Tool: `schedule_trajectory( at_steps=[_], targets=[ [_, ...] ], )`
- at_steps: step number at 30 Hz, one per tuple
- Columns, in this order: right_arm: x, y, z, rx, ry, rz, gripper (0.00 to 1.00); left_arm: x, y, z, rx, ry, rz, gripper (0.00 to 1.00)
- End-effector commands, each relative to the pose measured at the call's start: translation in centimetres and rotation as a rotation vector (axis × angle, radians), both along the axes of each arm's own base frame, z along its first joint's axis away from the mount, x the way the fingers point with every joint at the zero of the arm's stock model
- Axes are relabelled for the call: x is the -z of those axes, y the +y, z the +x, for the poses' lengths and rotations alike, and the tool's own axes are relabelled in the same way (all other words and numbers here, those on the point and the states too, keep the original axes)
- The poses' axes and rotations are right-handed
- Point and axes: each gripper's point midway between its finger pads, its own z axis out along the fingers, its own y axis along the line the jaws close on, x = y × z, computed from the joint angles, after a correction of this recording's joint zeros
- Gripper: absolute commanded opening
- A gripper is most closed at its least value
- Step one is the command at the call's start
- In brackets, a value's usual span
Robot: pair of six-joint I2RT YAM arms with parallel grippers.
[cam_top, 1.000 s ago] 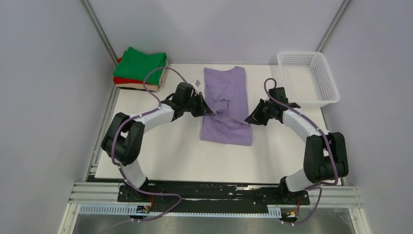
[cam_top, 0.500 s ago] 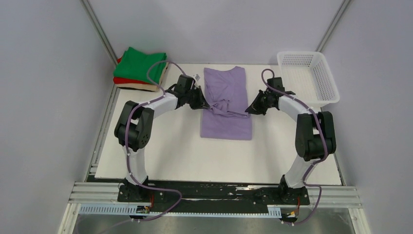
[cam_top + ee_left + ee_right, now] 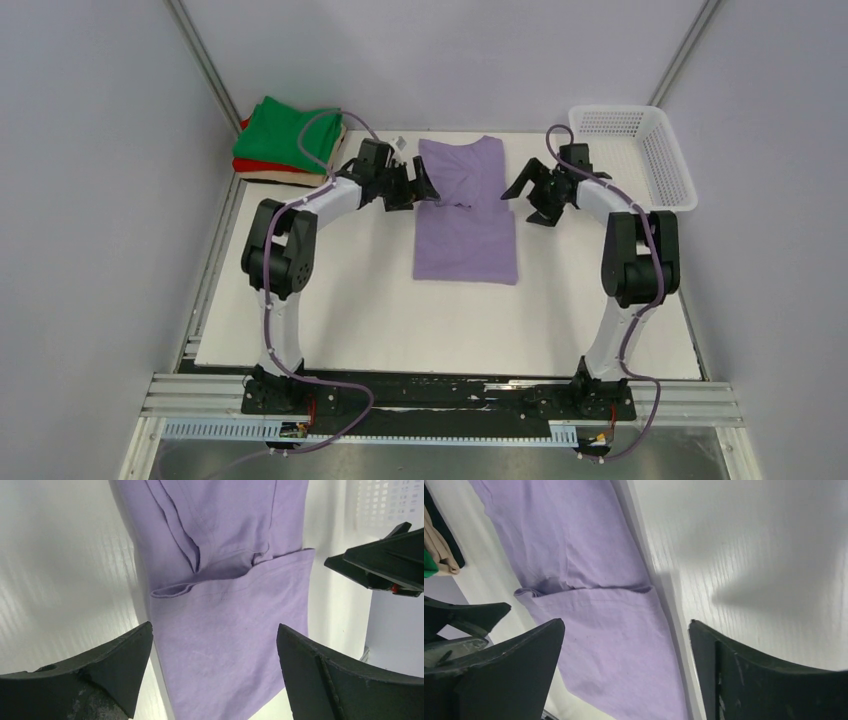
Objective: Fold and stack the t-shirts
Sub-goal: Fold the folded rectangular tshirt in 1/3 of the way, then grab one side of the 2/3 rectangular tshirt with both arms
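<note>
The lavender t-shirt (image 3: 466,225) lies partly folded, not yet on the folded stack (image 3: 290,140); left gripper (image 3: 214,627) and right gripper (image 3: 625,624) gape empty

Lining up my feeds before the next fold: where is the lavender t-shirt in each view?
Top external: lavender t-shirt mid-table, between left gripper and right gripper.
Left wrist: fills the centre.
Right wrist: upper left down to bottom centre.
Shared landmark: the folded hem edge crossing the shirt.
</note>
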Motion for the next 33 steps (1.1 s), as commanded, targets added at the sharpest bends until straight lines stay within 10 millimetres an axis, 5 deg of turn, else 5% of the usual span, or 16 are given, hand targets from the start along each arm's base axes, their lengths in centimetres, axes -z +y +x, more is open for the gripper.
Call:
schedule_trajectory(
  at_steps=[1,8,13,18,24,33],
  targets=[
    [-4.1,-0.6,-1.8,-0.031,-0.126,-0.045,1.00,-6.6,1.1,-0.9,-0.004,-0.132,-0.010,1.00],
    [-2.5,-0.2,-11.2,-0.062,-0.061,-0.029,1.00,-3.3,4.7,-9.0,-0.037,-0.020,0.117,1.00],
    [-1.0,0.7,-15.6,-0.101,-0.012,-0.004,1.00,-0.7,2.9,-13.8,0.015,0.052,0.121,1.00],
    [0.5,1.1,-16.5,-0.114,0.024,-0.018,0.93,2.2,2.5,-15.2,0.014,0.109,0.155,0.94],
    [2.3,1.0,-16.0,-0.093,0.059,-0.055,0.59,4.7,2.1,-16.1,0.025,0.166,0.179,0.75],
    [4.7,1.9,-17.0,-0.111,0.118,-0.073,0.39,7.5,1.3,-17.0,0.061,0.223,0.202,0.50]
  ],
)
